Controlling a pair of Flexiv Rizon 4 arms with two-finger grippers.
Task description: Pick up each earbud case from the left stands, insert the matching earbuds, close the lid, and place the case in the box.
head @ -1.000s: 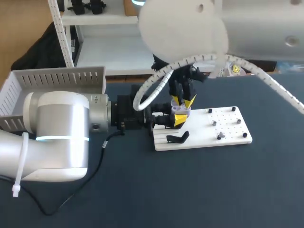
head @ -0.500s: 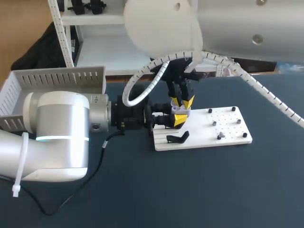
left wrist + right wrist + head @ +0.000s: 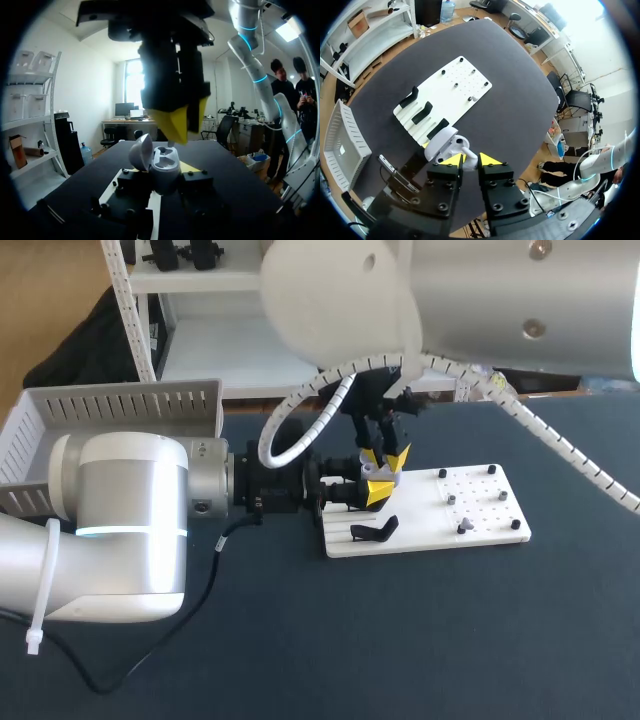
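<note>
My left arm (image 3: 130,530) lies flat and low over the table, reaching toward the middle. Its gripper (image 3: 372,494) squeezes the earbud case (image 3: 162,167) from both sides, just above the white board (image 3: 480,510). My right arm comes down from above. Its gripper (image 3: 386,455) points straight down at the case, and its fingers seem to pinch a tiny earbud (image 3: 466,151). The case is pale and round, and its lid (image 3: 141,152) is open.

Earbud case (image 3: 165,161): pale grey, upright, lid hinged open, clamped in the left gripper (image 3: 160,176) over the white board's (image 3: 490,510) left end.
Stands (image 3: 373,530): black, on the board's left part.
Pegs (image 3: 463,527): small, on the board's right part.
Box (image 3: 110,405): white, slotted, far left.
</note>
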